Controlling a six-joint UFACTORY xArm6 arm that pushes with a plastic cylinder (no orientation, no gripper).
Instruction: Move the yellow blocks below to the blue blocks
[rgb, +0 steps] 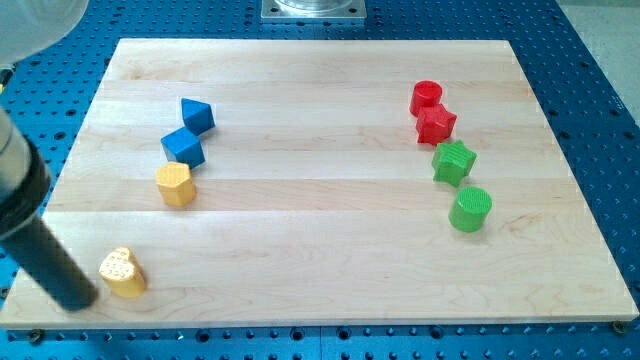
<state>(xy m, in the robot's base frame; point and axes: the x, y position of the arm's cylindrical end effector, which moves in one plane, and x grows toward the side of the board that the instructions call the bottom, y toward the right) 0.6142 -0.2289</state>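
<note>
- My tip (80, 300), a bare rod with no pincer, sits just left of the yellow heart block (122, 272).
- Yellow hexagonal block (175, 184) touches the lower blue block (183, 147).

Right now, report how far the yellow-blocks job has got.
Done: the yellow hexagonal block already sits just below the two blue blocks. In hand: my tip is beside the yellow heart block, on its left. Left: pushing that heart up from the board's bottom-left corner to below the blue pair.
</note>
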